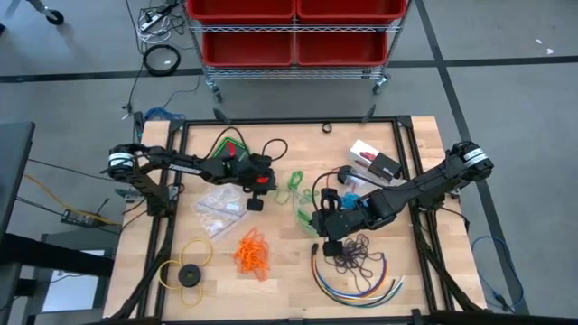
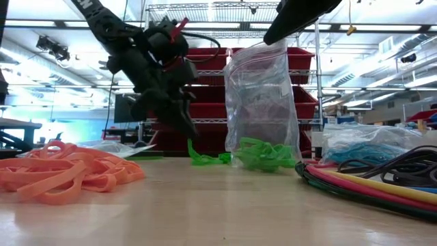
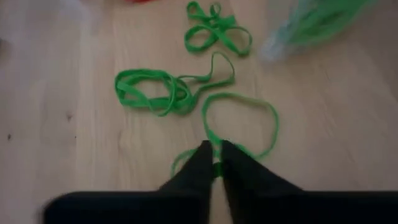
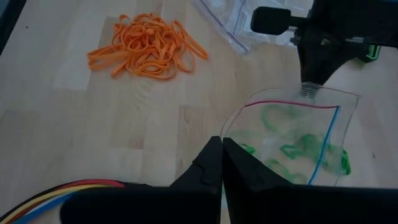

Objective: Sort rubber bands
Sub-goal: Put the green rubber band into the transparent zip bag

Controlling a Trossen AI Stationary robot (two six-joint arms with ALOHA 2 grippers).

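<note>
The green step of the sorting was judged to be in hand. The left gripper was seen low over the table's middle with its fingers pinched together on a thin green band, a loose loop lying flat on the wood, with other green bands scattered just beyond it. The right gripper, near the table's centre-right, was closed on the rim of a clear zip bag, which was held upright with its mouth open and some green bands already inside. For the next move, it was judged that the pinched band would need to be lifted clear and carried over the bag's mouth before being let go, while the bag was kept steady. The bands looked thin, limp and easily tangled. An orange bunch lay in a heap toward the table's front, left of centre, and a dark bunch beside the coloured cables; both were untouched.
</note>
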